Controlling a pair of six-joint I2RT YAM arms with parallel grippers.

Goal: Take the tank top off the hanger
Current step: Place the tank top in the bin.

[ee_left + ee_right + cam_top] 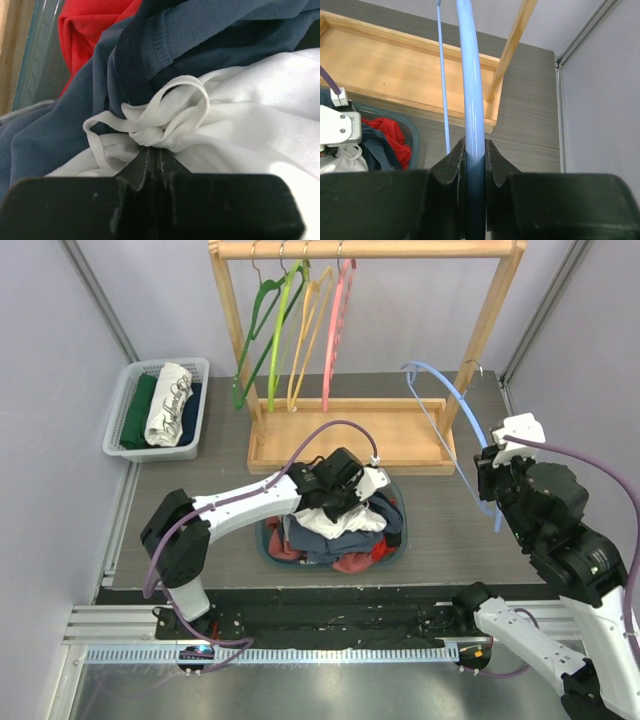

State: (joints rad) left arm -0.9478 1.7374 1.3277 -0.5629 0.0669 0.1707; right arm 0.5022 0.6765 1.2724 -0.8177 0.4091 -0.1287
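1. Left wrist view: the left tool (154,150) is closed on a bunched strap (197,100) of the white tank top (250,100). The jaws are pinched flat, with cloth gathered just above them.
2. The tank top lies on top of the clothes heap in the tub (264,540), mid-table. It touches a blue garment (225,25), and a red one (85,30) sits further off toward the tub rim. No part of it appears to be on the hanger.
3. The right tool (475,150) is clamped around one arm of the pale blue hanger (471,75). It holds the hanger above the table (200,470), right of the tub and well apart from the tank top.
4. Handling (judged): the tank top is light, soft and limp, so it drapes and bunches with no breakage risk. The strap is thin and easy to pinch, but it may stretch or drag neighbouring cloth on a lift. The hanger is stiff, smooth plastic and could pivot or slip in a two-finger grip.
5. Containers: the tub holds a loose heap of blue, red and white clothes. The white basket (118,425) at far left holds folded pieces side by side: green, white, dark blue.
6. The rack (370,250) at the back carries four more hangers (337,330), all bare.
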